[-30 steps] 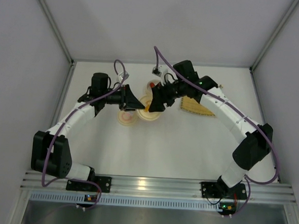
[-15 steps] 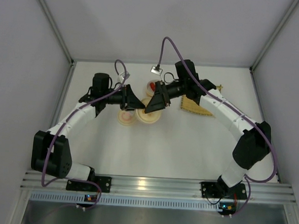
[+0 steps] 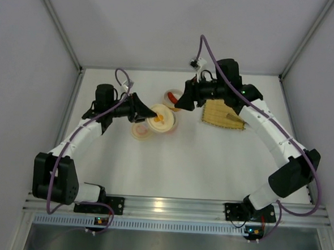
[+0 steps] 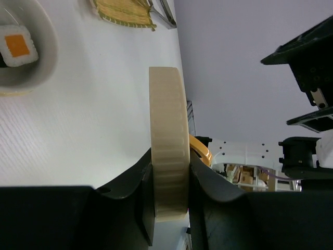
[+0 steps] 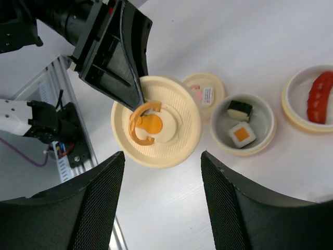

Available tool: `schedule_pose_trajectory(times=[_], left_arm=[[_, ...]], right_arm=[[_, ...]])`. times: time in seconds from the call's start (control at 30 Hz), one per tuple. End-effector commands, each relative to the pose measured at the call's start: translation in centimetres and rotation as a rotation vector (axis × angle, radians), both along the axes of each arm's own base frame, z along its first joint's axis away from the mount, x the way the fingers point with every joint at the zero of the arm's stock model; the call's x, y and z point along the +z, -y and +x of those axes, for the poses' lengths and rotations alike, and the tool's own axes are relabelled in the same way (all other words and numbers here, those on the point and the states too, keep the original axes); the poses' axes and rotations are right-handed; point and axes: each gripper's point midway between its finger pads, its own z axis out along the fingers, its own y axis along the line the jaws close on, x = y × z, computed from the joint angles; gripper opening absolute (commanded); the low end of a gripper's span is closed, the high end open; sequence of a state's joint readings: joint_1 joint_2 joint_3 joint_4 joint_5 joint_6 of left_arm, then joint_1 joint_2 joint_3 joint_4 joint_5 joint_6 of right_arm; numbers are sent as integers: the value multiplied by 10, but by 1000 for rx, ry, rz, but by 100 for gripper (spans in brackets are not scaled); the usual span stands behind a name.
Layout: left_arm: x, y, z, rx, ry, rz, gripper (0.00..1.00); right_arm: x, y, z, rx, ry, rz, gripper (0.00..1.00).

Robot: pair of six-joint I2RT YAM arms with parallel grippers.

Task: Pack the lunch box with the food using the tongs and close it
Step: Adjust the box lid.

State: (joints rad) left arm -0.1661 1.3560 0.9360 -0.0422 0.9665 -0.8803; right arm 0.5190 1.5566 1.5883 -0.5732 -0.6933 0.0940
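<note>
My left gripper is shut on the rim of the lunch box's round cream lid, which has an orange ring handle. In the left wrist view the lid stands edge-on between the jaws. A cream bowl of the lunch box holds two sushi rolls. A second bowl holds the red sausage. My right gripper hovers open and empty above them, near the sausage bowl. The tongs lie beside the bamboo mat.
A small cream disc with a sticker lies on the table to the left of the lid and the sushi bowl. White walls close in the table at the back and on both sides. Bare tabletop lies in front of the bowls.
The right gripper has drawn back from the lid toward the far right. The left gripper has shifted slightly left, still holding the lid.
</note>
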Motion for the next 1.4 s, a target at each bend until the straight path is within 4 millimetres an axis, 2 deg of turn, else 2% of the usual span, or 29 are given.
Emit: schedule_pose_trajectory(times=[0.0, 0.1, 0.13, 0.17, 0.37, 0.4, 0.53, 0.77, 0.8, 0.83, 0.97, 1.13, 1.37], left_arm=[[25, -2, 6, 62, 81, -25, 0], [26, -4, 8, 90, 86, -15, 0], [27, -5, 8, 94, 85, -15, 0], [27, -4, 8, 94, 85, -14, 0], [26, -4, 7, 84, 84, -19, 0], [27, -3, 7, 84, 82, -23, 0], [31, -2, 5, 69, 97, -33, 0], [35, -1, 0, 49, 107, -53, 0], [37, 0, -1, 43, 113, -56, 0], [37, 0, -1, 42, 114, -58, 0], [38, 0, -3, 35, 118, -60, 0], [36, 0, -5, 36, 121, -58, 0], [37, 0, -4, 34, 126, -62, 0]], right_arm=[[34, 2, 3, -3, 218, -66, 60], [22, -17, -6, 77, 206, -120, 64], [24, -21, -9, 92, 218, -126, 66], [20, -28, -17, 122, 210, -139, 66], [2, -54, -30, 177, 235, -210, 69], [-9, -55, -29, 177, 219, -246, 69], [-17, -66, -31, 195, 235, -287, 68], [-34, -70, -20, 190, 249, -337, 65], [-36, -70, -18, 184, 250, -345, 64], [-37, -70, -17, 181, 253, -347, 58], [-29, -72, -10, 157, 293, -328, 45], [-20, -75, -13, 164, 299, -291, 37], [-19, -78, -10, 155, 307, -280, 30]])
